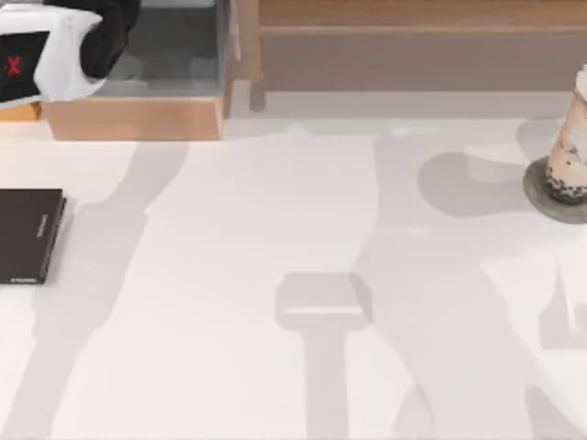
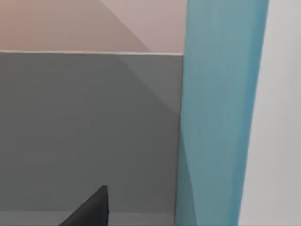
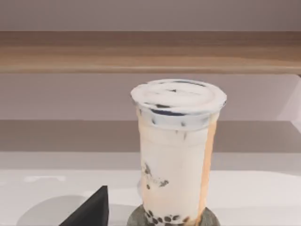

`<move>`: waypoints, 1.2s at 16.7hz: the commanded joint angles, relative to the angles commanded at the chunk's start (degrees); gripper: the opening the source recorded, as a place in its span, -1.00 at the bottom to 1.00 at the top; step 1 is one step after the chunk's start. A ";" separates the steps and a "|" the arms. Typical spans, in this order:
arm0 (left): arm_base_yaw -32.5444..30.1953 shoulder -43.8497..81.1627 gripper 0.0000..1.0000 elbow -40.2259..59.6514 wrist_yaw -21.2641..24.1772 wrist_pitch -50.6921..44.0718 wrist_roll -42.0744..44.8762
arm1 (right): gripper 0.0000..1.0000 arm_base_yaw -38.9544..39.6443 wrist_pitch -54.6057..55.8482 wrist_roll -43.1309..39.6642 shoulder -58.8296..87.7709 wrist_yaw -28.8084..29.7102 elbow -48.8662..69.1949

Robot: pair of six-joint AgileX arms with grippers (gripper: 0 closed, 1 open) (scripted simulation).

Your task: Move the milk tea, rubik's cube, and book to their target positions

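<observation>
Milk tea [image 3: 176, 150] sits upright on grey disc [image 1: 555, 192] just ahead of right hand, looks done; book [image 2: 218, 113] right by left hand; both hands' grip: can't tell; cube left

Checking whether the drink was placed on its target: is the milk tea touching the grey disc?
Touching. The right wrist view shows the milk tea standing upright with its base on the grey disc; the top view agrees.

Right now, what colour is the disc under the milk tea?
Grey: the disc under the milk tea shows best in the top view.
</observation>
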 joint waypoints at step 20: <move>-0.05 0.08 -1.00 0.03 -0.04 0.07 -0.01 | 1.00 0.00 0.00 0.00 0.00 0.00 0.00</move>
